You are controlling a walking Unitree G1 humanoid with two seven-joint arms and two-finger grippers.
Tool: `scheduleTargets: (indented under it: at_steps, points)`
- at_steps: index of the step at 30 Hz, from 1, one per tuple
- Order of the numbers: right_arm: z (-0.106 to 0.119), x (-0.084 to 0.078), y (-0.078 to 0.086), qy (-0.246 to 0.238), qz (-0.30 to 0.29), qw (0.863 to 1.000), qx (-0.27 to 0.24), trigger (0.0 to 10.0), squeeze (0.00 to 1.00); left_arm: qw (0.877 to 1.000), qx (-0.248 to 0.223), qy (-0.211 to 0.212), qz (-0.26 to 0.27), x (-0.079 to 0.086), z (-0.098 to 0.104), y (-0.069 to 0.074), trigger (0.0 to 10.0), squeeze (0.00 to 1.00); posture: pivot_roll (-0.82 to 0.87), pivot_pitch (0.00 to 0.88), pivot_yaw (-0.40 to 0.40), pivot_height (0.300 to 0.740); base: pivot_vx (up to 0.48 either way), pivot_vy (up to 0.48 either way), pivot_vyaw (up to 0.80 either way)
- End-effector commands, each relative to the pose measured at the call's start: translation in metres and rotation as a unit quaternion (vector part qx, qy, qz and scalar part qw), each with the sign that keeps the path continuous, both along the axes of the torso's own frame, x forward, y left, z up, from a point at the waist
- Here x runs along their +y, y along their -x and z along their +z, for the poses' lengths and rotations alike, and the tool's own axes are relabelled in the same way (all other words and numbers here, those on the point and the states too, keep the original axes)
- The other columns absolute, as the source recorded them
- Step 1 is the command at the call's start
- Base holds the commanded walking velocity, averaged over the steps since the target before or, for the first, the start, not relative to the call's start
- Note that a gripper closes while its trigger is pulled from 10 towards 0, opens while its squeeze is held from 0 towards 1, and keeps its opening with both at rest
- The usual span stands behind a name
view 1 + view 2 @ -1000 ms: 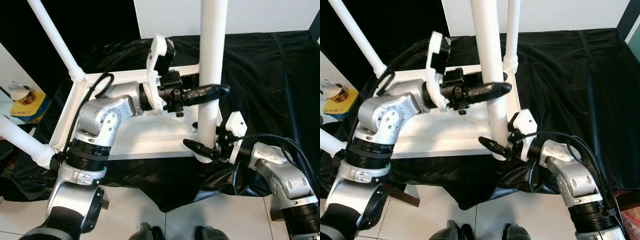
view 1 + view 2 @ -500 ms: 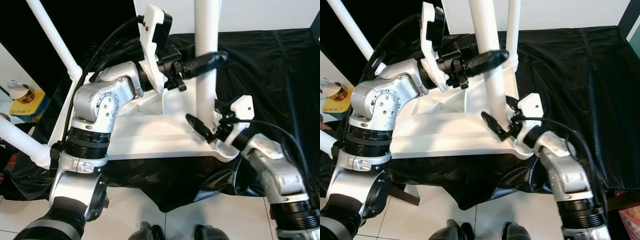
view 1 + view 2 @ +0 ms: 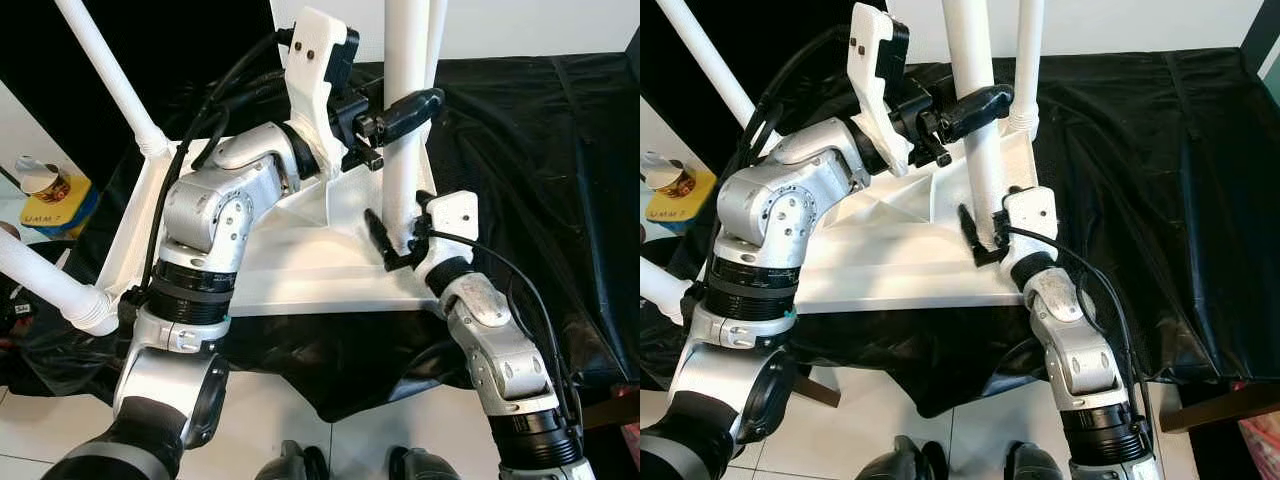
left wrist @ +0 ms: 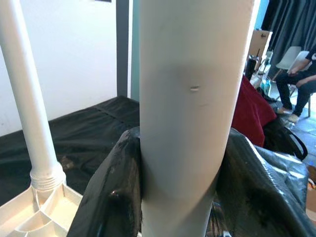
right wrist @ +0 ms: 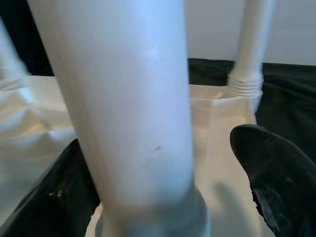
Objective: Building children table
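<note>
A white children's table [image 3: 300, 270] lies upside down on a black cloth, legs pointing up. My left gripper [image 3: 412, 106] is shut on the near right leg [image 3: 403, 165], high on its shaft. In the left wrist view the leg [image 4: 190, 98] sits pinched between the black fingers [image 4: 113, 192]. My right gripper [image 3: 393, 238] is open and straddles the same leg at its base. In the right wrist view one finger [image 5: 276, 177] stands apart from the leg [image 5: 128, 108]. The far right leg [image 3: 1028, 60] stands screwed into its socket.
Two more white legs [image 3: 110, 80] [image 3: 45, 285] slant out on the left. A tin on a yellow box [image 3: 40, 180] sits at the far left. The black cloth [image 3: 520, 150] spreads right, above white floor tiles [image 3: 270, 420]. A seated person [image 4: 301, 84] is in the background.
My left gripper has risen with the leg. The right arm has swung inward and its gripper has turned to point more forward at the leg's base. The table has stayed in place.
</note>
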State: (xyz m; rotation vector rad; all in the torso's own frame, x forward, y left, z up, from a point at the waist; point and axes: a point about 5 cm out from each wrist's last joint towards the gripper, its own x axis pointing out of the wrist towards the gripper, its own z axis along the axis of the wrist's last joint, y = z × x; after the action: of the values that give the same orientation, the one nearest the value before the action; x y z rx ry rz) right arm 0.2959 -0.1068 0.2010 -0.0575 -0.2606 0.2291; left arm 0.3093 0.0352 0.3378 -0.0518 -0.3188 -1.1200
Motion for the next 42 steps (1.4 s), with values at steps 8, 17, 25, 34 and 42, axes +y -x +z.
scheduleTargets:
  at_steps: [8,17,25,34,42]
  points:
    - [0.005,0.017,-0.004,0.017,-0.011,1.000,-0.009,10.0,0.00,1.000,-0.022,0.008,0.011,-0.002,0.004,0.006,10.0,0.00,-0.11,0.142,0.084,0.740,0.000,0.000,0.00]
    - [0.008,0.022,-0.008,0.034,-0.010,0.999,-0.017,9.8,0.00,1.000,-0.024,0.003,-0.005,-0.010,0.002,0.013,10.0,0.00,-0.10,0.137,0.085,0.740,0.000,0.000,0.00]
    - [0.007,0.024,-0.009,0.040,-0.010,0.999,-0.015,0.0,0.00,1.000,-0.025,0.001,-0.011,-0.014,0.001,0.016,10.0,0.00,-0.11,0.135,0.087,0.740,0.000,0.000,0.00]
    - [0.005,0.022,-0.009,0.037,-0.016,0.999,-0.012,0.0,0.00,1.000,-0.029,0.002,-0.011,-0.015,0.003,0.015,10.0,0.00,-0.11,0.135,0.088,0.740,0.000,0.000,0.00]
    - [0.005,0.017,-0.011,0.014,-0.039,0.999,-0.002,10.0,0.00,0.999,-0.026,0.022,-0.017,-0.013,0.005,0.016,10.0,1.00,-0.11,0.136,0.086,0.740,0.000,0.000,0.00]
